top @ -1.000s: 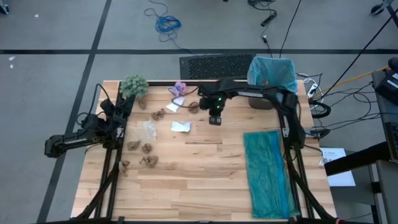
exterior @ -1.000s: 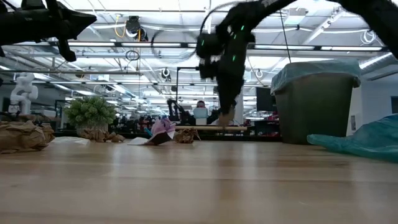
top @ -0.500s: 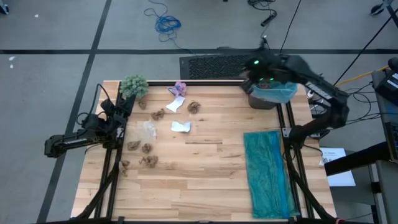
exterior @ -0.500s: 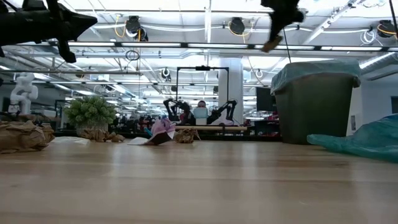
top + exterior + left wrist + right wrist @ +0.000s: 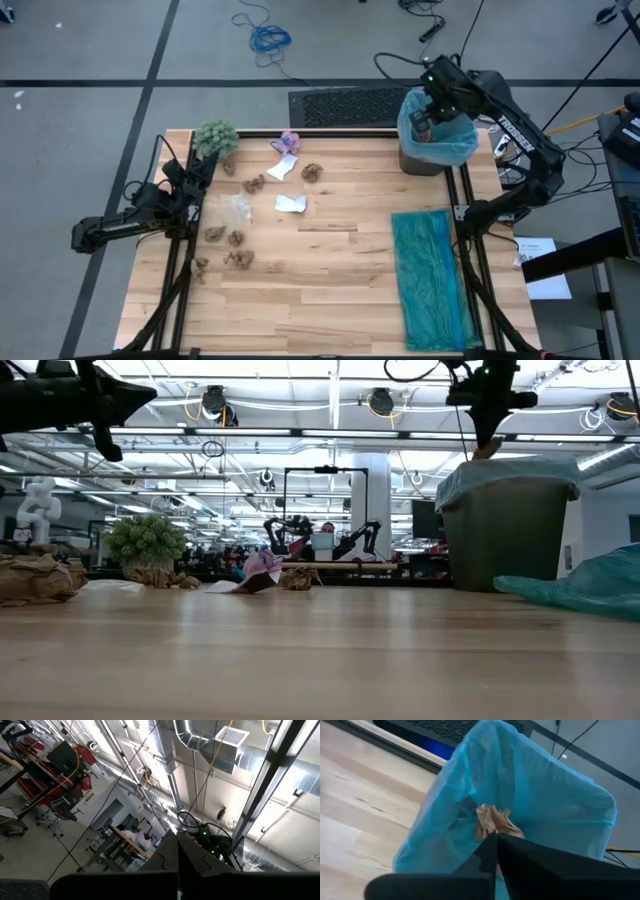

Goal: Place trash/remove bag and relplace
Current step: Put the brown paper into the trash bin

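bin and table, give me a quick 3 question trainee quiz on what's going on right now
1. True or false: the right hand is above the bin lined with the blue bag.
2. What does the right hand hold at its tips? A) a white paper bit B) a brown wad C) the purple piece
3. Where is the teal bag: lying flat on the table, or hanging on the bin?

Key
1. True; the left hand waits at the table's left edge.
2. B, a brown wad over the bag's mouth.
3. Flat on the table, on its right side, near the bin.
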Controlling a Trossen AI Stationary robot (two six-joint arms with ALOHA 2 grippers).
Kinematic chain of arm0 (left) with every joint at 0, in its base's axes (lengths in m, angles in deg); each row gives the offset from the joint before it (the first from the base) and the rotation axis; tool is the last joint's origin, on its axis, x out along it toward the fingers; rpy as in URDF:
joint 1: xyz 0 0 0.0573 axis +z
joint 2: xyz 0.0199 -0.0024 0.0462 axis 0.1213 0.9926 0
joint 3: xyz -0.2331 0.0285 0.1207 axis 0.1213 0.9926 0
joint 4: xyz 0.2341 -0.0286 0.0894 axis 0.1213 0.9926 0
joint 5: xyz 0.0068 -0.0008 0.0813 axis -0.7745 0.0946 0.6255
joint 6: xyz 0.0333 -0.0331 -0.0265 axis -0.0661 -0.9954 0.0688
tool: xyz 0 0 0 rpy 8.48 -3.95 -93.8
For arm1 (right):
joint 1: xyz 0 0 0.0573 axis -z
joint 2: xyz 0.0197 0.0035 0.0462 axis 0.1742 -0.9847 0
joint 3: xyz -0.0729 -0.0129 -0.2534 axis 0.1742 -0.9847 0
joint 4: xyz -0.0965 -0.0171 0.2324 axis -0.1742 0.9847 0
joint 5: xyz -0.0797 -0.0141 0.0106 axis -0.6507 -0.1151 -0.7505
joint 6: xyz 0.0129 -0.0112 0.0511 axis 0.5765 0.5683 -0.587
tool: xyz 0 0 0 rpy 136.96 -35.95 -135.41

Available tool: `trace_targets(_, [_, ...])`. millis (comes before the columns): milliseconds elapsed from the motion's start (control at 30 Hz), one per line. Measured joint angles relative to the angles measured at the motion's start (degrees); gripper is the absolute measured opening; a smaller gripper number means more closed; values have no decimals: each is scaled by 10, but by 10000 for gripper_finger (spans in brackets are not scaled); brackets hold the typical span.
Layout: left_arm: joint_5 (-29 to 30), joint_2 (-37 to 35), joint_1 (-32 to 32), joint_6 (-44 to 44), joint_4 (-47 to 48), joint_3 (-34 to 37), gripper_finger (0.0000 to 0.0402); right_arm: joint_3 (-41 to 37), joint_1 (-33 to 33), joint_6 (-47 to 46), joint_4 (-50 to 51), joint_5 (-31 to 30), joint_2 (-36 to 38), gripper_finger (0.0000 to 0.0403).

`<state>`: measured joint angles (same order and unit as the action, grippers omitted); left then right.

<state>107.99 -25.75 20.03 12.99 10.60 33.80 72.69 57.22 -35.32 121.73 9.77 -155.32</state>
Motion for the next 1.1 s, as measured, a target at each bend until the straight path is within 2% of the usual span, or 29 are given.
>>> trace_targets(100, [0, 0, 0, 0, 0, 0, 0, 0, 4, 2, -11, 1, -2, 57])
trace_targets(267, [0, 0, 0, 0, 0, 0, 0, 0, 4, 3, -31, 3, -3, 151])
trace_targets(300, [0, 0, 0, 0, 0, 0, 0, 0, 4, 3, -41, 19, -3, 168])
trace_targets(333, [0, 0, 0, 0, 0, 0, 0, 0, 2, 3, -61, 59, -3, 184])
trace_targets(433, [0, 0, 0, 0, -1, 0, 0, 0, -26, 48, -179, 270, -3, 212])
trace_targets(467, [0, 0, 0, 0, -1, 0, 0, 0, -48, 71, -221, 322, -5, 216])
trace_targets(533, [0, 0, 0, 0, -1, 0, 0, 0, -101, 112, -286, 364, -14, 218])
trace_targets(633, [0, 0, 0, 0, -1, 0, 0, 0, -160, 180, -329, 356, -39, 213])
trace_targets(800, [0, 0, 0, 0, 2, 0, 0, 0, -220, 202, -344, 310, -113, 209])
trace_targets(933, [0, 0, 0, 2, 4, 0, 0, 0, -248, 239, -346, 266, -177, 215])
trace_targets(1100, [0, 0, 0, 2, 4, 0, 0, -1, -261, 246, -374, 257, -263, 219])
